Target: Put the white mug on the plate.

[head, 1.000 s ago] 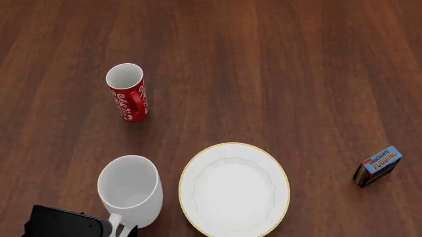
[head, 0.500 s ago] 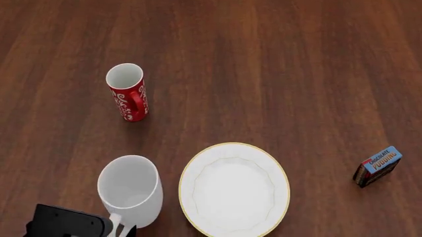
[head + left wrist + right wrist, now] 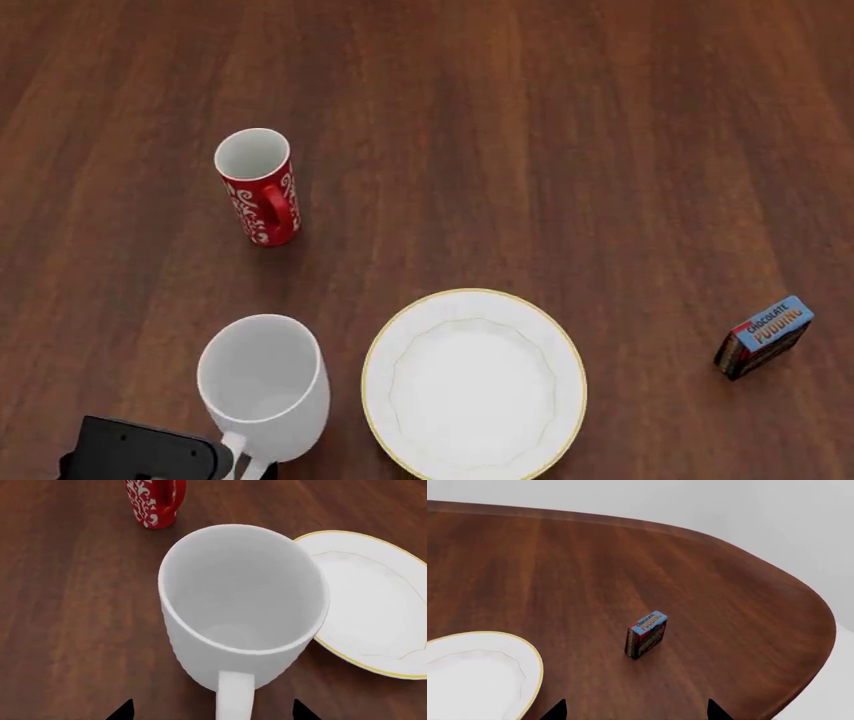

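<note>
Slightly lower in the head view than a second ago, the left gripper [image 3: 247, 468] sits with its fingers spread wide either side of the white mug's [image 3: 264, 381] handle, nothing held; that mug stands just beside the plate [image 3: 474, 383], awaiting a grasp

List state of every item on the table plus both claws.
white mug: upright, empty, on the table beside the plate, handle toward the left claw
plate: flat, empty
red mug: upright, empty
pudding box: standing on edge
left claw: open, fingertips either side of the handle
right claw: open, holding nothing
</note>
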